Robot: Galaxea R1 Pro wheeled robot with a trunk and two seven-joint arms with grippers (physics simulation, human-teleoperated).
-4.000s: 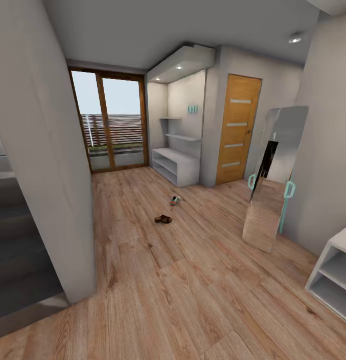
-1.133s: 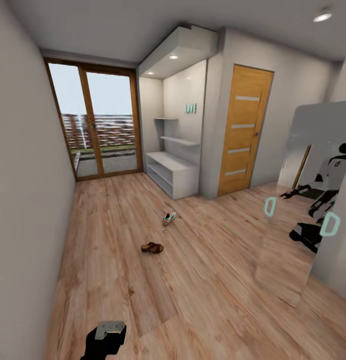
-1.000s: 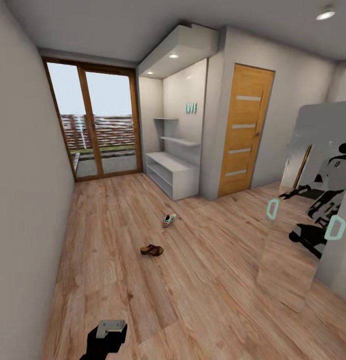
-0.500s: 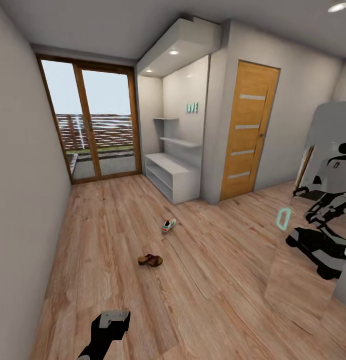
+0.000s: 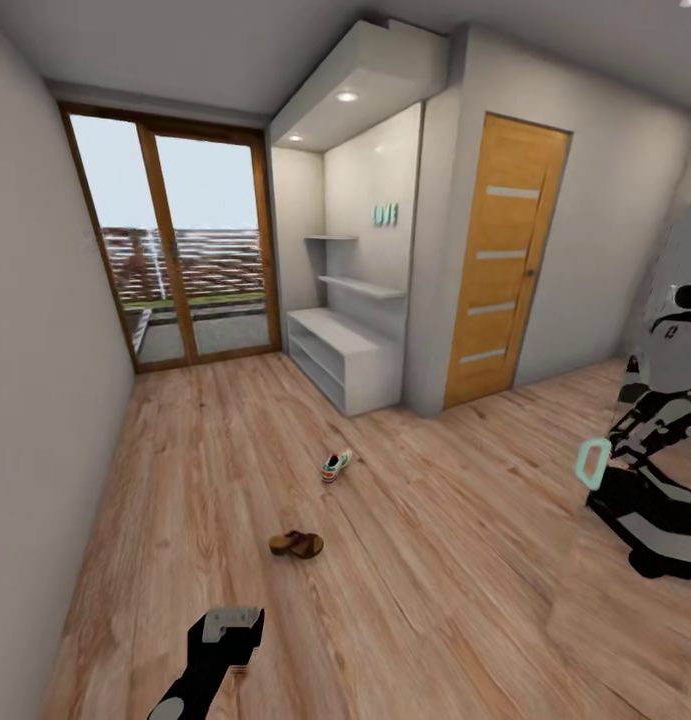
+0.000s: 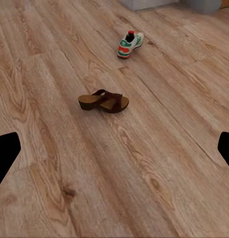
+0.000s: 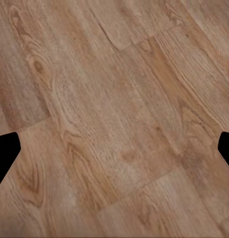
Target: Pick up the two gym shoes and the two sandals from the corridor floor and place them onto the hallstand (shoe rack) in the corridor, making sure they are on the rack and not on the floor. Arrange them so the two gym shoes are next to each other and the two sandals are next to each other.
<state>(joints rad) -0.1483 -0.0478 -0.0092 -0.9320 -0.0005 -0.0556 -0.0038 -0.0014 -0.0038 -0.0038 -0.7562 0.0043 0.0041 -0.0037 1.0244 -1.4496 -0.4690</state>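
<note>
You were on the approach here, so the job was to stop the base well, not to grab anything. One sandal (image 5: 296,544) lay on the corridor floor (image 5: 435,560), near you and a little left of centre. One gym shoe (image 5: 335,465) sat farther off, between the sandal and the hallstand (image 5: 345,360), which stood against the far wall in the alcove, left of the wooden door (image 5: 505,260). Neither of them was on the rack yet.

Your left claw (image 5: 230,628) hung low at the near edge, well short of the sandal. In the left wrist view its two dark fingertips (image 6: 5,153) stood at opposite edges, so the claw was spread wide with nothing in it, and the sandal (image 6: 104,101) and the gym shoe (image 6: 130,43) lay ahead between them. The right claw (image 7: 114,148) looked the same — tips far apart over bare planks.

My advice was to keep rolling forward and aim slightly left, so that the sandal ended up within easy downward reach of the left arm. I would have stopped short of it, since the base could nudge a shoe. I could see only one shoe of each pair from here, so settle on a grip once you are closer.
</note>
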